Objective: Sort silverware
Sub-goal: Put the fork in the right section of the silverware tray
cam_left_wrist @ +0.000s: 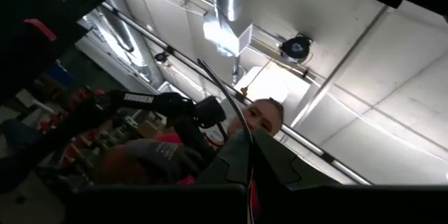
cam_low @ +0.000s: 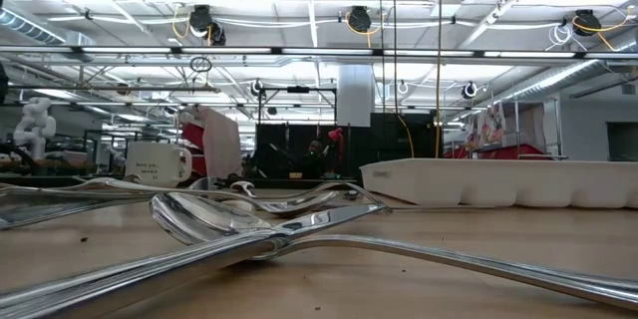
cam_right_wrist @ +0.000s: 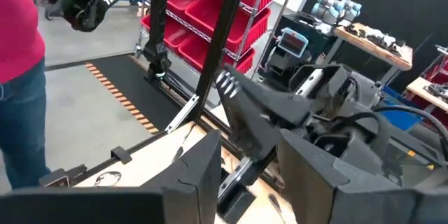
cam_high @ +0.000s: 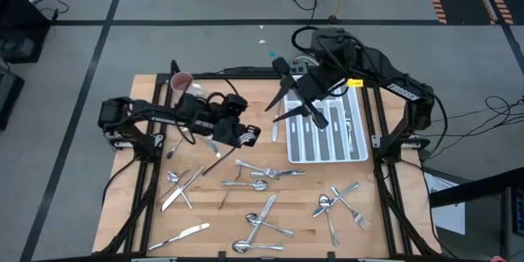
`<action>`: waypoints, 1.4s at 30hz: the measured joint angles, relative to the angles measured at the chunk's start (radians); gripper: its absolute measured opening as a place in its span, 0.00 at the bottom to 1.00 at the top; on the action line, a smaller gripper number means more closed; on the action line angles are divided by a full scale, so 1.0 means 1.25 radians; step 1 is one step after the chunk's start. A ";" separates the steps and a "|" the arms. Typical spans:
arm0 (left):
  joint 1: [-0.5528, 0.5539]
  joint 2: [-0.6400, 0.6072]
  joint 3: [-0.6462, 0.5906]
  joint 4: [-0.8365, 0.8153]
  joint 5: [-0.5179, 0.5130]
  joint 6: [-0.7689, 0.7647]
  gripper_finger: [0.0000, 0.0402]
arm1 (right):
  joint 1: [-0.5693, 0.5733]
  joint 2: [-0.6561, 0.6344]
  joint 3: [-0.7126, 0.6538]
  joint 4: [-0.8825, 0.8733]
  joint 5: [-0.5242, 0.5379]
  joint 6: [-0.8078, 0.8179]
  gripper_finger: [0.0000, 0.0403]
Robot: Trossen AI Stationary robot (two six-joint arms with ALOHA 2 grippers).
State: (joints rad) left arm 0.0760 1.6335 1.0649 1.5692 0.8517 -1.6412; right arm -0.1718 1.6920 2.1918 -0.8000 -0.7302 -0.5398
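Note:
Silverware lies scattered over the near half of the wooden table: forks (cam_high: 344, 201), spoons (cam_high: 255, 185) and knives (cam_high: 182, 235). In the low view a spoon (cam_low: 214, 221) lies close by. The white tray (cam_high: 327, 135) stands at the far right and the mug (cam_high: 180, 82) at the far left. My left gripper (cam_high: 248, 133) hovers over the table's middle, shut on a fork (cam_right_wrist: 225, 82). My right gripper (cam_high: 281, 108) hangs open above the tray's left edge and faces the left gripper, with nothing between its fingers (cam_right_wrist: 203, 164). My left gripper pinches the fork between its two shut fingers (cam_left_wrist: 273, 161). The fork's thin edge (cam_left_wrist: 234, 112) runs on ahead of the fingertips, and its tines (cam_right_wrist: 224, 80) stick out past them. The fork is lifted clear of the table. The fingers hide which part they grip.
The tray (cam_low: 498, 181) holds some pieces in its slots. A black frame rail (cam_high: 378, 131) runs along each side of the table. A person in a red top (cam_right_wrist: 17, 35) stands off the table's near side.

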 joint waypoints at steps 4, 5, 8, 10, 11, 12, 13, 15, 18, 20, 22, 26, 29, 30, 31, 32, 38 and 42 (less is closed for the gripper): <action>0.003 0.012 0.000 0.000 -0.003 0.007 0.01 | 0.017 0.007 -0.001 0.004 0.000 -0.004 0.32; 0.003 0.013 0.000 0.001 -0.002 0.010 0.01 | 0.021 0.009 -0.001 0.010 0.000 -0.005 0.32; 0.005 0.013 0.000 0.002 0.004 0.021 0.01 | 0.033 0.017 -0.002 0.019 0.000 -0.019 0.32; 0.011 0.013 0.000 0.002 0.003 0.025 0.01 | 0.042 0.017 -0.002 0.019 0.001 -0.025 0.32; 0.014 0.013 0.000 0.002 0.003 0.026 0.01 | 0.047 0.019 -0.002 0.021 0.001 -0.032 0.32; 0.016 0.013 0.000 0.002 0.003 0.026 0.01 | 0.054 0.022 -0.002 0.024 0.000 -0.042 0.32; 0.018 0.013 0.000 0.002 0.003 0.026 0.01 | 0.059 0.023 -0.002 0.025 0.000 -0.054 0.32; 0.018 0.013 0.000 0.002 0.003 0.026 0.01 | 0.071 0.028 -0.002 0.024 0.001 -0.081 0.32; 0.018 0.013 0.000 0.002 0.002 0.026 0.01 | 0.084 0.036 -0.002 0.026 0.001 -0.129 0.32; 0.018 0.013 0.000 0.002 -0.002 0.024 0.01 | 0.087 0.044 -0.002 0.030 0.001 -0.155 0.32; 0.015 0.013 0.000 0.002 -0.002 0.021 0.01 | 0.087 0.046 -0.002 0.034 -0.001 -0.176 0.32; 0.006 0.013 0.000 0.001 -0.003 0.021 0.01 | 0.087 0.053 -0.002 0.057 0.003 -0.215 0.32; 0.003 0.013 0.000 0.001 -0.003 0.020 0.01 | 0.085 0.056 -0.002 0.059 0.009 -0.249 0.32; 0.002 0.013 0.000 0.001 -0.003 0.020 0.01 | 0.085 0.056 -0.002 0.060 0.015 -0.267 0.32; 0.002 0.013 0.000 0.001 -0.003 0.020 0.01 | 0.085 0.055 -0.002 0.063 0.025 -0.279 0.32; 0.001 0.013 0.000 0.001 -0.003 0.020 0.01 | 0.085 0.055 -0.002 0.066 0.032 -0.291 0.32; 0.001 0.013 0.000 0.001 -0.003 0.021 0.01 | 0.085 0.059 -0.002 0.069 0.041 -0.330 0.32; 0.001 0.013 0.000 0.001 -0.003 0.021 0.01 | 0.085 0.062 -0.002 0.069 0.041 -0.361 0.32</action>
State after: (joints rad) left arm 0.0769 1.6497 1.0653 1.5707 0.8474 -1.6154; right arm -0.0654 1.7691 2.1895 -0.7132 -0.6788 -0.9911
